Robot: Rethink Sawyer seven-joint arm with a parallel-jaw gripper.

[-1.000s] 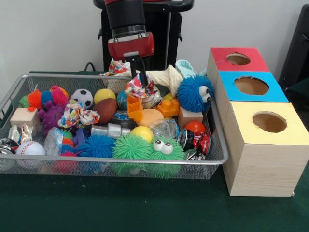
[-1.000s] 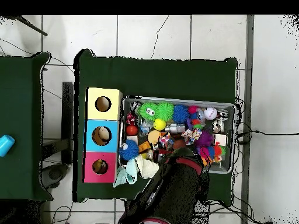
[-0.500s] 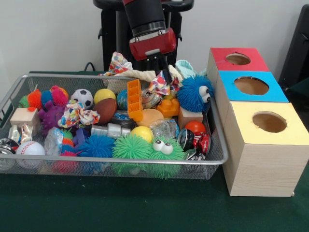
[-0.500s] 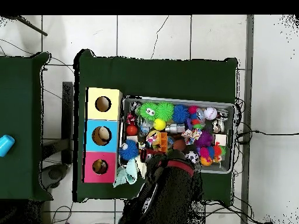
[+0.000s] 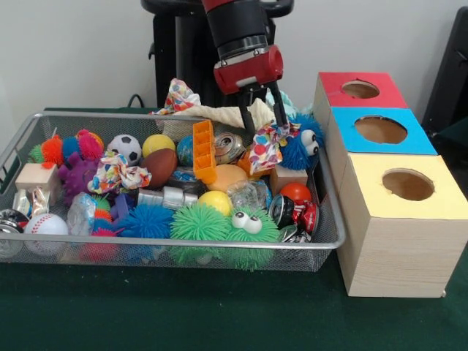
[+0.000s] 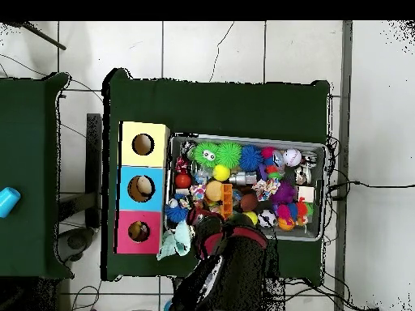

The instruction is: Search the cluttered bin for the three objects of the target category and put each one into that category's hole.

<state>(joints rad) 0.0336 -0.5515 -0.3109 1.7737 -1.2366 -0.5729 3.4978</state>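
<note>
The wire-mesh bin (image 5: 146, 115) is full of balls, fuzzy toys, cans and blocks; it also shows in the overhead view (image 6: 243, 138). My gripper (image 5: 265, 126) hangs over the bin's right end, wide open over a crumpled cloth with a bright multicolour print (image 5: 267, 145), just above the toys and beside a blue fuzzy ball with eyes (image 5: 306, 146). The red-panelled hole (image 5: 360, 89) tops the farthest wooden box to the right; overhead it is the box nearest the robot (image 6: 139, 232). Similar printed cloths lie in the bin (image 5: 117, 174) and on its back rim (image 5: 177, 96). Overhead, my arm (image 6: 231, 259) hides the gripper.
The blue-panelled hole (image 5: 380, 129) and the yellow-panelled hole (image 5: 407, 184) stand in line in front of the red one. An orange brick (image 5: 204, 150) lies mid-bin. A cream cloth (image 5: 227, 113) drapes over the back rim. The black pedestal (image 5: 183, 51) stands behind.
My gripper has swung from the bin's middle toward the boxes, carrying the printed cloth. The orange brick, partly hidden by the cloth earlier, is in full view now.
</note>
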